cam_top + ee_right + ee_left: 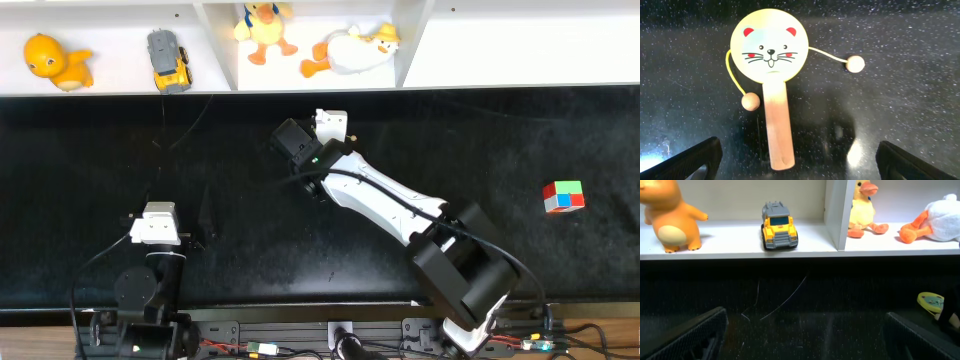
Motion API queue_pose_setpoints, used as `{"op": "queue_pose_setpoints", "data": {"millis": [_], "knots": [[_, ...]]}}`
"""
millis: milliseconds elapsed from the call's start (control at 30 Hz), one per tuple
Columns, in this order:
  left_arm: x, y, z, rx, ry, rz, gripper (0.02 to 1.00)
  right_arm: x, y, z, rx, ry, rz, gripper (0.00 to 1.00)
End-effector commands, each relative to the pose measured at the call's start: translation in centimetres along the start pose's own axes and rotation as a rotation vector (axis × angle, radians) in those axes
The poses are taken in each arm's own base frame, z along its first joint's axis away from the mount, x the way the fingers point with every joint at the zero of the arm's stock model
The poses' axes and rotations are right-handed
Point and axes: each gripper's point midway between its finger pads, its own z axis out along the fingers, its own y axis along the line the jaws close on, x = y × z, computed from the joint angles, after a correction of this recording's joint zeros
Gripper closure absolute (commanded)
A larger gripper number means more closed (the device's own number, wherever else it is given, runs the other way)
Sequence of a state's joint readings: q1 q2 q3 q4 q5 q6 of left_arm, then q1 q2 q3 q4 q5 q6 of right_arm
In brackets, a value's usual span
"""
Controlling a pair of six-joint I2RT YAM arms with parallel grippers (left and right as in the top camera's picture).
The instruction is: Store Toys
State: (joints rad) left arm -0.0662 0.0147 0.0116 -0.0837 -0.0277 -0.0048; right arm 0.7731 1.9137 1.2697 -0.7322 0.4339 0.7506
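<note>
We see our right gripper (800,161) spread wide above the cat-faced wooden rattle (771,52) lying flat on the black table (905,110) — our left gripper (805,337), facing the shelf (730,247), gapes wide too.

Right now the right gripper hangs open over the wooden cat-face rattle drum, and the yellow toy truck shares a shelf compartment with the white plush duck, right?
No. The yellow toy truck shares its compartment with the orange plush figure, per the left wrist view; the white plush duck sits in the next one. The rest holds.
</note>
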Motion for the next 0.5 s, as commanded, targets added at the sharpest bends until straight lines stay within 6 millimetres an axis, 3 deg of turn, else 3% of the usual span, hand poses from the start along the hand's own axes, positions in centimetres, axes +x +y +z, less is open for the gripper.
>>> {"op": "queue_pose_setpoints", "data": {"millis": [33, 200, 400, 500], "knots": [[-0.09, 0.00, -0.05, -0.002, -0.008, 0.007, 0.020, -0.18, 0.62, 0.86, 0.000, 0.003, -0.015, 0.005], [-0.09, -0.01, -0.05, -0.002, -0.008, 0.007, 0.020, 0.16, 0.74, 1.11, -0.004, 0.018, -0.018, 0.034], [-0.09, 0.00, -0.05, -0.002, -0.008, 0.007, 0.020, 0.21, 0.76, 1.11, -0.005, 0.020, -0.018, 0.730], [-0.09, -0.01, -0.05, -0.002, -0.008, 0.007, 0.020, 0.31, 0.85, 1.11, -0.010, 0.026, -0.018, 0.954]]}}
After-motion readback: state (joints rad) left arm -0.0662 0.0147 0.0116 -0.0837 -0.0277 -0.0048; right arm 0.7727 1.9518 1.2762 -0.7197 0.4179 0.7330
